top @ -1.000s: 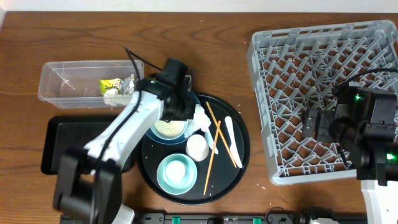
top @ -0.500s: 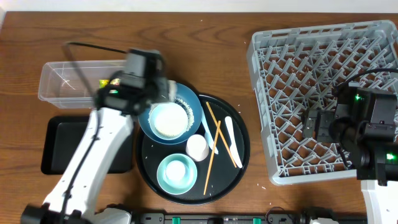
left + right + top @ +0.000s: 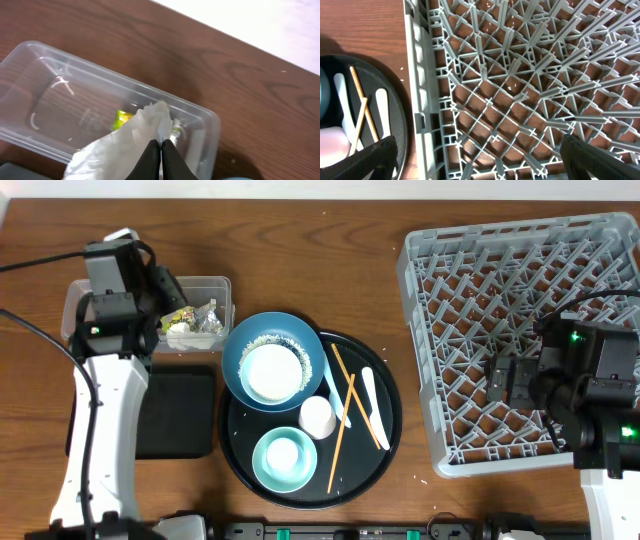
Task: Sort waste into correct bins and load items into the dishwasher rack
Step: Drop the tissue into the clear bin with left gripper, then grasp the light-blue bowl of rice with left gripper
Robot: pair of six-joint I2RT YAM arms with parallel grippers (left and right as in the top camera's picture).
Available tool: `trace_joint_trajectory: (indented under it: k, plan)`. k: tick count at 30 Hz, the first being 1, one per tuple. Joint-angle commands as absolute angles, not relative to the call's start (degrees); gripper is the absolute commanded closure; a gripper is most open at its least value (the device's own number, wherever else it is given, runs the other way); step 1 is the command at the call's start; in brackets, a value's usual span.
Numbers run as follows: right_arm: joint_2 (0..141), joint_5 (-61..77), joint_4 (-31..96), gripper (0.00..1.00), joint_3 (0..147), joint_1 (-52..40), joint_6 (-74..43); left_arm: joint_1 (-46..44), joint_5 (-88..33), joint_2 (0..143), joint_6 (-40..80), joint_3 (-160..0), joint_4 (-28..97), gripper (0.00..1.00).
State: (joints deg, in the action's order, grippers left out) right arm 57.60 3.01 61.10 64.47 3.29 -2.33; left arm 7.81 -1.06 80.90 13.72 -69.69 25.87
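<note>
From above, the left arm [image 3: 98,390] reaches to the clear tub [image 3: 212,292], which stands near the far left corner of the worktop [image 3: 330,250]. In the tub lie a yellow-green wrapper [image 3: 177,315] and a foil wrapper [image 3: 208,315]. A flat black tray [image 3: 178,415] lies just on the near side of the tub. In the middle, a round black tray [image 3: 385,440] carries a blue plate [image 3: 240,350] with a pale bowl [image 3: 272,372] and rice grains [image 3: 296,343] on it. It also carries a teal bowl [image 3: 268,470], a white cup [image 3: 318,415], two chopsticks [image 3: 347,395] and white utensils [image 3: 371,405]. The grey rack [image 3: 470,290] fills the right side, and the right arm [image 3: 590,380] is over it.

In the left wrist view, the left pincer [image 3: 161,146] is closed tight on a crumpled white tissue [image 3: 125,145], which hangs above the inside of the tub, beside the yellow-green wrapper.

In the right wrist view, the right pincer [image 3: 477,145] stands wide apart with nothing between its fingers, above the left edge of the rack. The round tray with the chopsticks is beside that edge.
</note>
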Motion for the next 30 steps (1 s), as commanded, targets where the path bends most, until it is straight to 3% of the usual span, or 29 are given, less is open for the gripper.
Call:
trace_joint_trajectory:
  k: [1,2,4,7,16,30]
  plan:
    - [57.4,3.2,61.2,0.01,65.5,3.0,-1.7,9.4,-0.4,83.0,13.6,-71.0,25.6,0.90]
    - [57.4,3.2,61.4,0.01,65.5,3.0,-1.7,9.7,-0.4,83.4,13.6,-71.0,25.6,0.83]
    - [57.4,3.2,61.6,0.01,65.5,3.0,-1.7,9.8,-0.4,83.6,13.6,-71.0,25.6,0.51]
    - [57.4,3.2,61.4,0.01,65.5,3.0,-1.7,9.8,-1.0,83.3,13.6,-71.0,25.6,0.36]
    - [57.4,3.2,60.9,0.01,65.5,3.0,-1.7,7.2,-19.7,82.1,13.6,-71.0,35.4,0.35]
    - [57.4,3.3,60.7,0.01,65.5,3.0,-1.7,-13.0,-17.0,83.0,11.8,-69.7,44.1,0.36]
